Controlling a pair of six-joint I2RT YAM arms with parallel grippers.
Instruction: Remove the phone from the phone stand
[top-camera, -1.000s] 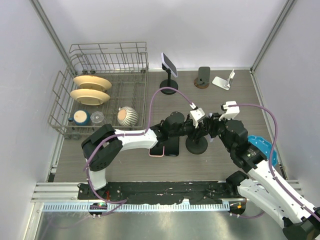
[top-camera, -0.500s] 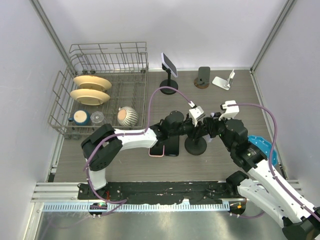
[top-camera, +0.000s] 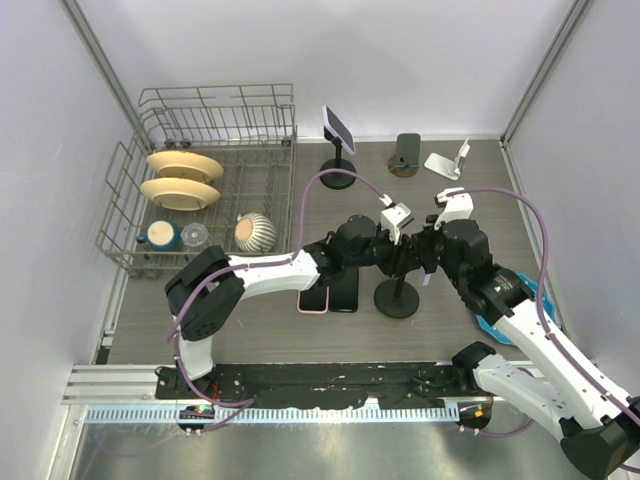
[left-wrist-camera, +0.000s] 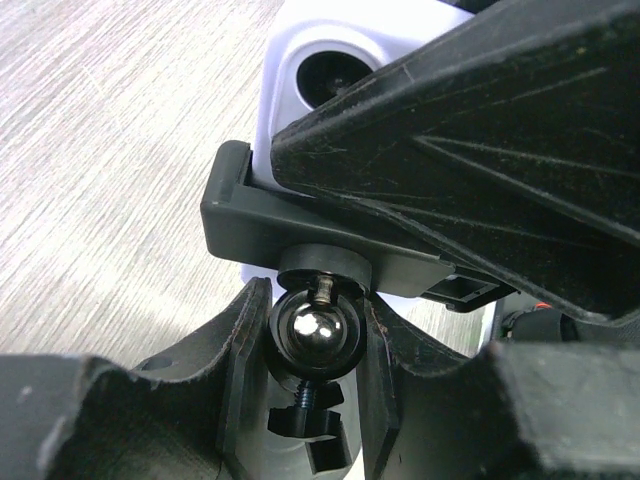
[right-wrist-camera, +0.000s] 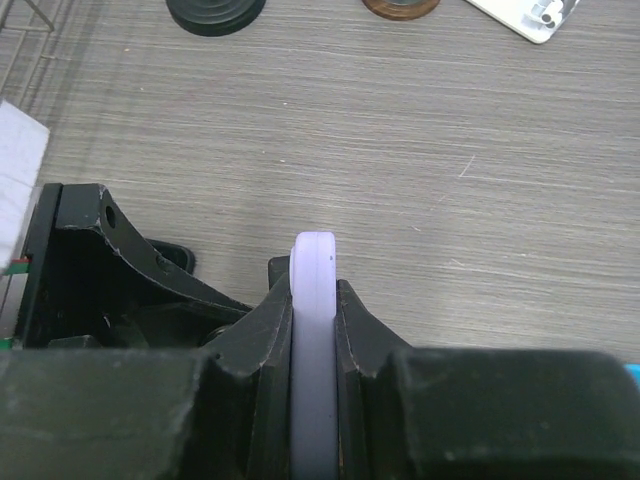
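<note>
The lavender phone (right-wrist-camera: 314, 330) stands on edge in the clamp (left-wrist-camera: 290, 225) of a black phone stand (top-camera: 398, 298) in the middle of the table. My right gripper (right-wrist-camera: 314, 275) is shut on the phone's edge, one finger on each face. My left gripper (left-wrist-camera: 313, 300) is shut on the stand's chrome ball joint (left-wrist-camera: 313, 333) just under the clamp. In the left wrist view the phone's back with its camera lens (left-wrist-camera: 330, 75) shows above the clamp. In the top view both grippers, left (top-camera: 402, 258) and right (top-camera: 425, 260), meet above the stand's round base.
A wire dish rack (top-camera: 215, 180) with plates stands at the back left. Another phone on a black stand (top-camera: 338, 128), a brown stand (top-camera: 405, 155) and a white stand (top-camera: 447, 162) line the back. Flat phones (top-camera: 330, 295) lie left of the base. A blue object (top-camera: 520, 295) lies right.
The stand's base has shifted slightly right and nearer. My right wrist has turned slightly over the stand. My left gripper keeps its hold, and my right gripper has closed on the phone.
</note>
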